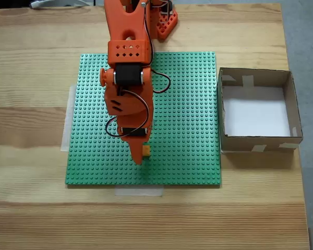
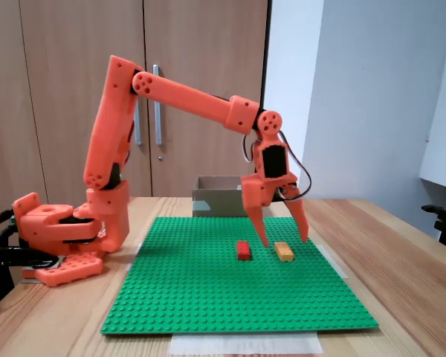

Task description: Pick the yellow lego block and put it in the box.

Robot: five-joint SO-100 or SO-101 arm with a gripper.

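Two fingers of the orange tool (image 2: 284, 241) stood spread, released, straddling the small yellow-orange studded plastic brick (image 2: 283, 251) on the green studded baseplate (image 2: 208, 297) at centre frame, probably lined up for a grasp. Brown cardboard box (image 1: 255, 143) waited empty at right.

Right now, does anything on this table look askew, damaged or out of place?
Nothing stands out. The small yellow studded plastic brick and small red brick lie flat on the green studded baseplate; the square brown cardboard box sits upright beside it.
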